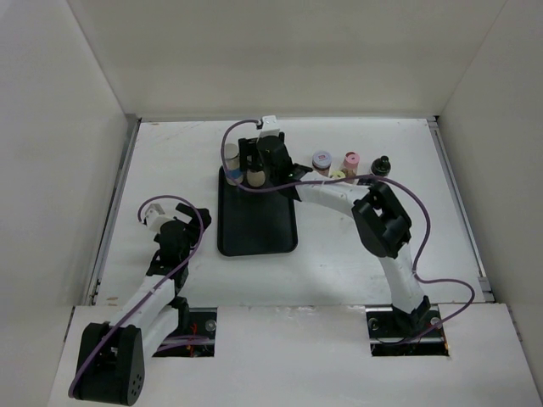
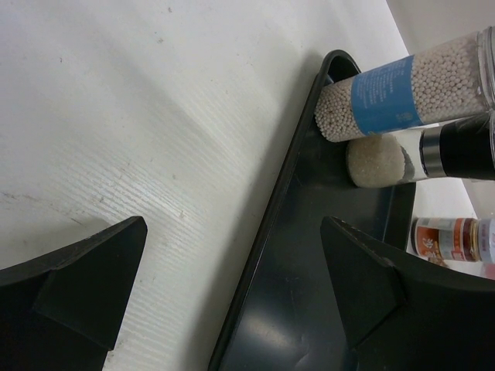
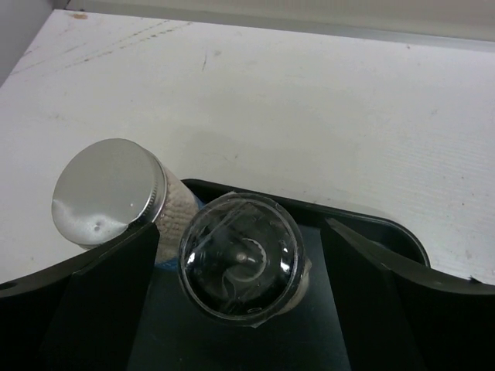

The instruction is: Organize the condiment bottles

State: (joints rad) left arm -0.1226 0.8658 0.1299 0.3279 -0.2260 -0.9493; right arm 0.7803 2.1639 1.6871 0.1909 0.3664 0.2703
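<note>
Right gripper (image 1: 259, 161) is hanging, jaws spread, over the black tray's (image 1: 254, 229) far end in the top view, where two condiment bottles (image 1: 231, 157) are standing; five more are waiting on the surface (image 1: 170, 153) right of the tray, toward the far edge. Left gripper (image 2: 232, 232), in its wrist view, is sitting wide open, facing the tray's left rim. Right wrist view: jaws are flanking a clear-topped jar (image 3: 240, 267) without touching, next to a grey-lidded jar (image 3: 108, 189). Both look light, rigid, slick-sided, holding pale granules; gripping mid-body seems safest.
</note>
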